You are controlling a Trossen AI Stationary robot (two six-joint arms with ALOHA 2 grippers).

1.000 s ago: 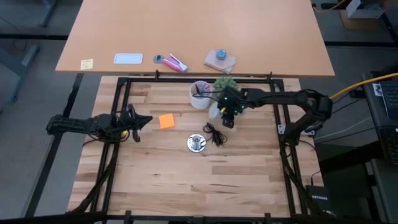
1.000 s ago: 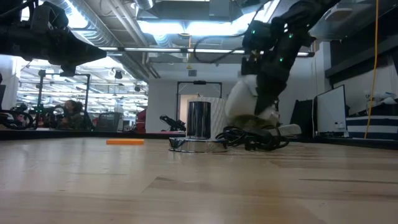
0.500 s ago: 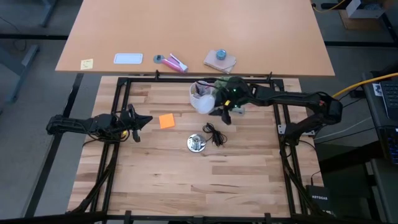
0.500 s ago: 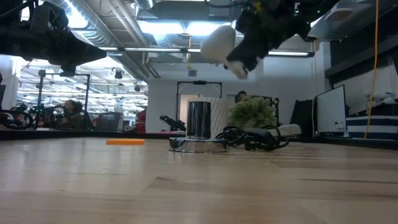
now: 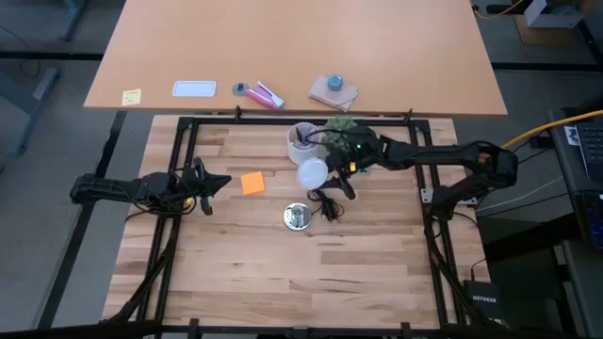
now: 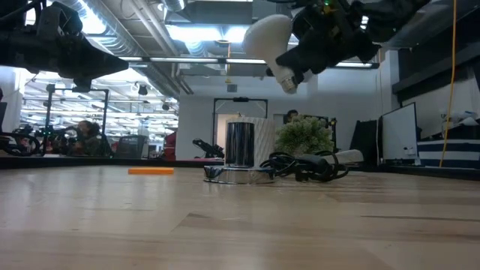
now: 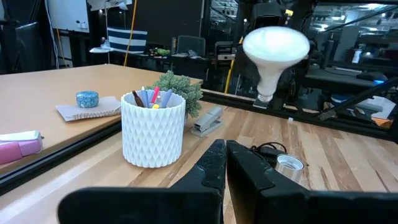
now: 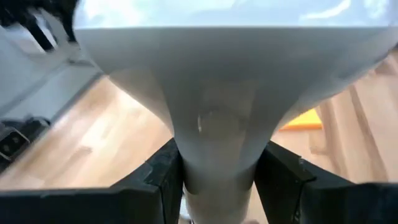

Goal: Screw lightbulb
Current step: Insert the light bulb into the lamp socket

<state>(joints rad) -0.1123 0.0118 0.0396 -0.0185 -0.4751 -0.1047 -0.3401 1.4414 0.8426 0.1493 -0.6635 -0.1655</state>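
Observation:
The frosted white lightbulb [image 5: 312, 173] is held in the air by my right gripper [image 5: 332, 176], above and a little behind the shiny socket disc [image 5: 298, 217] with its black cord [image 5: 327, 202]. In the low view the bulb [image 6: 268, 37] is high up, dome up and tilted, its screw base [image 6: 287, 84] pointing down. It also shows in the left wrist view [image 7: 275, 46]. My left gripper [image 5: 219, 182] is shut and empty at the table's left, beside an orange note [image 5: 252, 183]. My right gripper pinches the bulb's tapering neck [image 8: 217, 143] between its two fingers [image 8: 158, 177], just above the screw base. The fingers come about level from the table's right. The bulb is lifted clear, tilted with its dome up and its base hanging free.
A white ribbed cup with pens [image 5: 303, 143] and a small green plant [image 5: 341, 125] stand just behind the bulb. A small grey bar [image 7: 208, 120] lies by the plant. The socket [image 7: 288, 165] stands on the table. Bare wood lies toward the near edge.
My right gripper has carried the bulb up from near the table beside the cord, lifting it well clear. It then came slightly toward the near edge. The bulb has tipped, and its dome now points up and its base down.

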